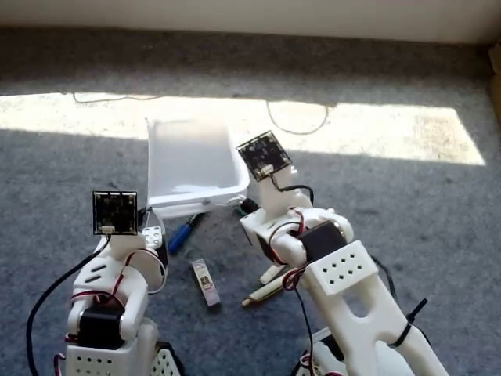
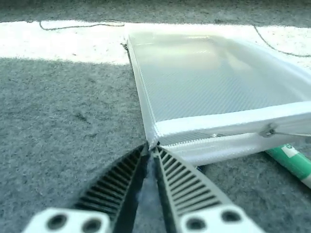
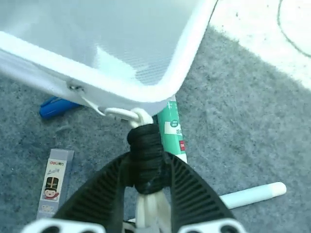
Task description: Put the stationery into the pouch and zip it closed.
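The left hand (image 2: 150, 148) is closed, its ribbed fingers meeting on the near corner of the pouch (image 2: 209, 73); the very tips hide the pinch, so the grip looks firm but I cannot quite confirm it. The right hand (image 3: 148, 160) is nearly closed on the zip pull (image 3: 146, 153), a black wrapped cord. Its white loop runs to the slider (image 3: 74, 88) on the pouch's near edge.

Five pieces of stationery lie on the grey carpet (image 1: 438, 227), all outside the pouch:
- One blue pen (image 3: 56, 107) lies partly tucked under the pouch's near edge.
- One green-and-white pen (image 3: 172, 126) lies with its far end hidden beneath the pouch and its near end behind the right hand.
- One small flat pack (image 3: 53, 182) lies a little nearer than the blue pen. It bears a printed label with a cartoon figure in a tall black hat.
- Two pale sticks lie nearer than the pouch, cut off by the right hand, so their kind is hard to make out.

The single pouch is white, translucent mesh, held up by its near edge between the two arms and stretching away from them. Beyond its far edge, two thin cables (image 1: 297, 125) trail across a sunlit strip of carpet.
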You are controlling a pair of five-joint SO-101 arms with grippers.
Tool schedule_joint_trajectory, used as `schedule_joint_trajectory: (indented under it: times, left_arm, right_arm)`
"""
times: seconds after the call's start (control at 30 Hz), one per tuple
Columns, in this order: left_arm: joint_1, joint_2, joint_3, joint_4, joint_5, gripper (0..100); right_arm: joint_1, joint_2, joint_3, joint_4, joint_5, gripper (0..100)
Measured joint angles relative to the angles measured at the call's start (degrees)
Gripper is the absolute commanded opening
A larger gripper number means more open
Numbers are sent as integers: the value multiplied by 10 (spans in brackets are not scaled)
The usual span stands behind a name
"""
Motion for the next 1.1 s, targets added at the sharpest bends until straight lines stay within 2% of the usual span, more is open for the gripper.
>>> schedule_joint_trajectory:
  times: [0.33, 0.53, 0.9, 1.1]
  left_arm:
    - [0, 0, 0, 0, 1, 6]
    - [-26, 0, 0, 0, 0, 6]
    - [-27, -4, 0, -1, 2, 6]
    - [-27, -4, 0, -1, 0, 7]
  right_arm:
    - [50, 0, 0, 0, 0, 5]
    - [55, -1, 0, 0, 0, 5]
    - [55, -161, 13, 6, 0, 5]
    - [50, -166, 26, 6, 0, 5]
